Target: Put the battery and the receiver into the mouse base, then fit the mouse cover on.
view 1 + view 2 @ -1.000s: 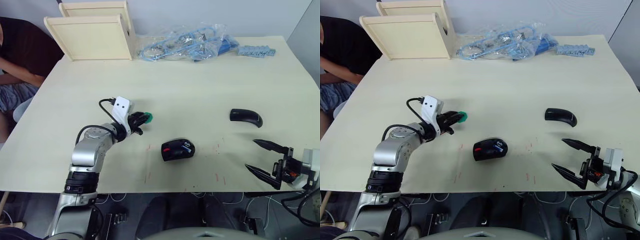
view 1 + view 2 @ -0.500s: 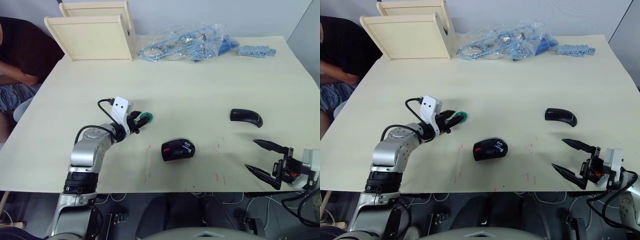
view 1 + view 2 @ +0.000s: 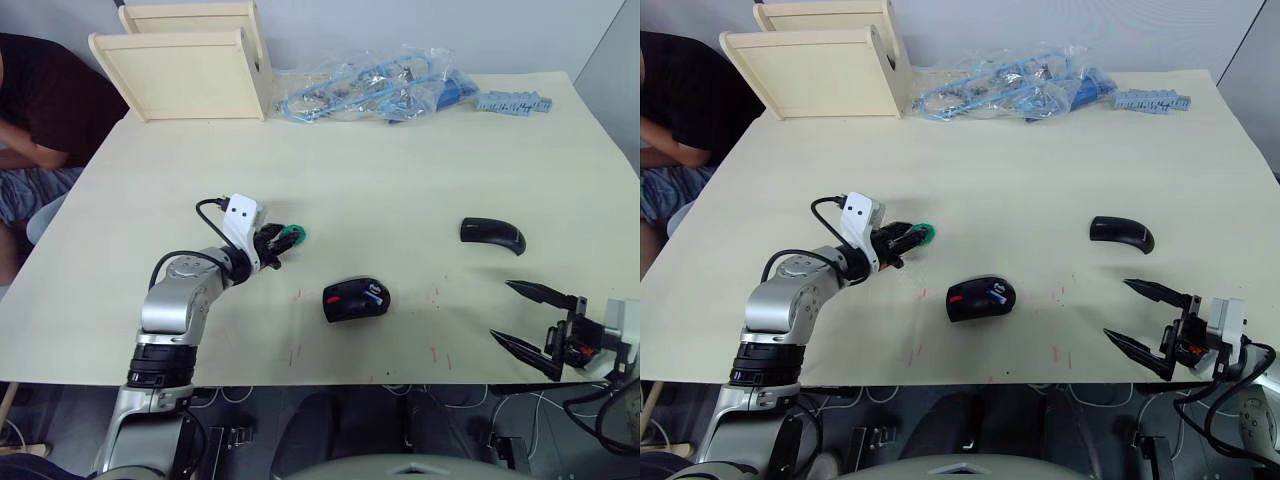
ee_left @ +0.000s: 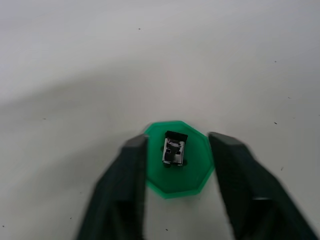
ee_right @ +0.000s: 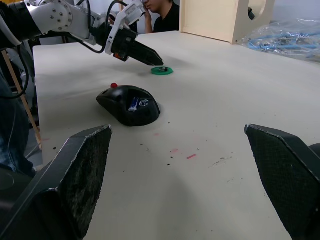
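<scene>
Left gripper (image 4: pixel 175 155) is being held part-open astride green disc (image 3: pixel 291 236) bearing receiver (image 4: pixel 173 149), nothing gripped | right gripper (image 3: pixel 528 316) is being held wide, empty | battery (image 3: pixel 371 296) is sitting in base (image 3: pixel 355 300) | cover (image 3: pixel 492 234) is lying apart

Your cream worktop (image 3: pixel 380 170) carries: mouse base (image 3: pixel 355 299) near the front edge, mouse cover (image 3: pixel 492 233) to its right, green disc (image 3: pixel 293 235), wooden boxes (image 3: pixel 185 62) and bagged blue cables (image 3: pixel 380 85) at the back.

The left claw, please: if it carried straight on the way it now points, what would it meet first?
Most likely the green disc with the small receiver on it: the left claw, open, already straddles the disc. How high its fingertips sit above the table is unclear.
</scene>
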